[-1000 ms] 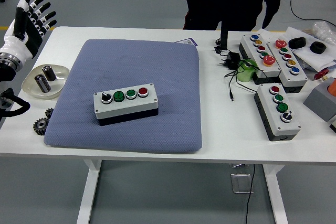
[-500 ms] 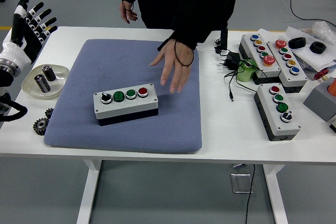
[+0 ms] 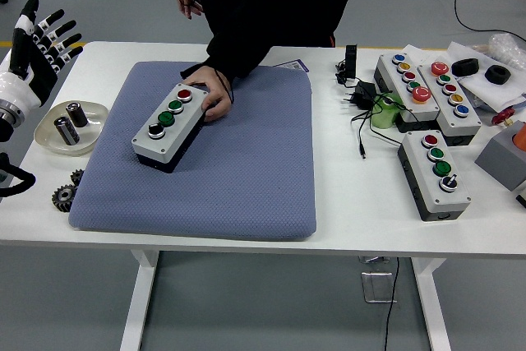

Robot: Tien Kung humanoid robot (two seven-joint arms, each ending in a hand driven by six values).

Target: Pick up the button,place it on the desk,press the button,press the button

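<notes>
Person's hand on button box; robot hand idle at left edge.

Button box [image 3: 168, 116] lies angled on the blue pad [image 3: 246, 170], red button toward the far side. A person's hand [image 3: 215, 94] grips its far end. Left hand [image 3: 37, 39] is raised over the table's left edge, fingers spread wide, holding nothing. Clear dish [image 3: 57, 133] with cylinders sits below it.

Person's hand [image 3: 215, 94] grips button box [image 3: 168, 115] on blue pad [image 3: 246, 162].

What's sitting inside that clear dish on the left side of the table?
Two small dark metal cylinders lie inside the clear dish, side by side. Nothing else shows in it. The table beneath shows faintly through its glass.
</notes>
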